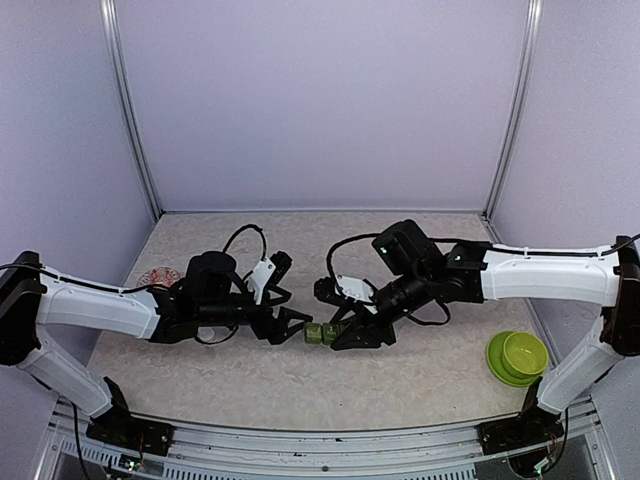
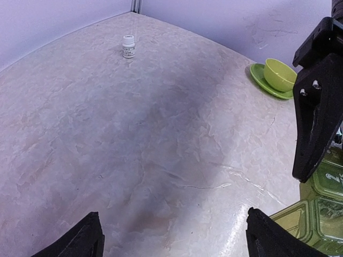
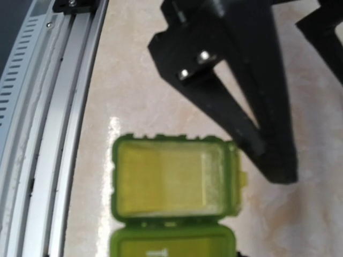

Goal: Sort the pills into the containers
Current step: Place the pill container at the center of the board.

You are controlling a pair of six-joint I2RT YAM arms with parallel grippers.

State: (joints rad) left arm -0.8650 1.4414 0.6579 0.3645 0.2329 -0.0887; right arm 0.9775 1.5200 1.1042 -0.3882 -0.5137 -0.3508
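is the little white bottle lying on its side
No, the white bottle stands upright on the table, cap on top.

Translucent green plastic pill box [image 3: 174, 179]: one
Small white pill bottle with a white cap [image 2: 128, 46]: one
Lime-green bowl [image 1: 524, 350]: one
Lime-green saucer [image 1: 496, 362]: one
Reddish translucent round object [image 1: 160, 276]: one

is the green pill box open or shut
Open, at least one cell: the right wrist view looks into the green pill box.

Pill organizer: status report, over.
Left tool open, empty. Right tool at pill organizer, grip unclear. One compartment open, no pills visible. White bottle well aside.
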